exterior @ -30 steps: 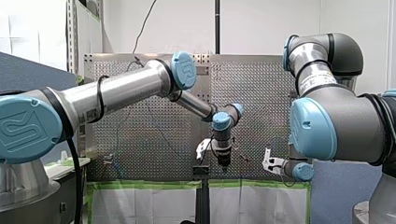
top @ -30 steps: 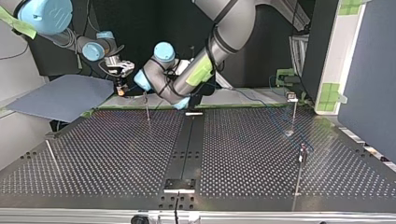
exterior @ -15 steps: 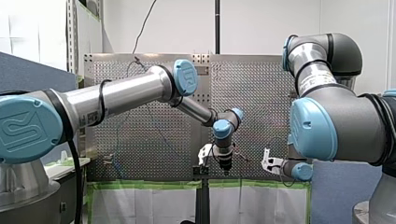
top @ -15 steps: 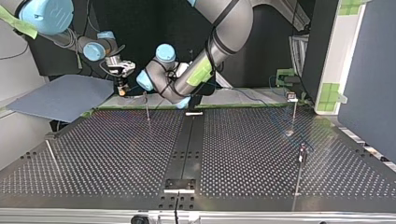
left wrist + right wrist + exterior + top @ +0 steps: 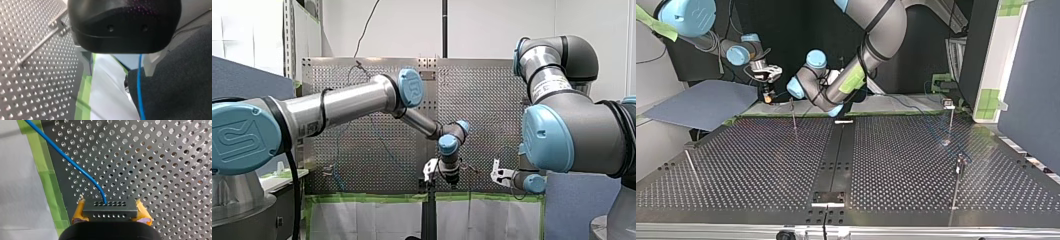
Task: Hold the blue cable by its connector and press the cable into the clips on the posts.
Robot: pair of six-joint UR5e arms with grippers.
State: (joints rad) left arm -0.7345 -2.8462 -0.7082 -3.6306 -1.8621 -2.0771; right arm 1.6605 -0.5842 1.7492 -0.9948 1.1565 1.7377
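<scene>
Gripping the connector (image 5: 110, 208) is the right gripper (image 5: 110, 212), clamped shut with its yellow pads (image 5: 79, 212) against the two ends of the dark block. The blue cable (image 5: 67, 161) leaves the block's upper face, bends once, and runs off straight across the perforated table (image 5: 162, 165) toward the green tape (image 5: 48, 177) on its edge. So the holding part of the task looks done.

The left gripper (image 5: 120, 60) hangs just past the table's taped edge. Its fingers (image 5: 151, 63) stand well apart, and the cable passes down between them, close to one finger. It appears to sit around the cable rather than pinching it, and is judged to be guiding or about to take hold.

The routing is not visibly begun. In the top view the posts (image 5: 951, 120) stand apart on the table: one near the right gripper at the view's left, two at the view's right, and a leaning one at the near left. The clips (image 5: 949, 103) on them are too small to show whether any cable sits in them. Near the right-hand posts only a faint blue line shows, and its seating cannot be told.

Judged remaining: carry the cable to each post in turn and press it into every clip. This looks like most of the job.
</scene>
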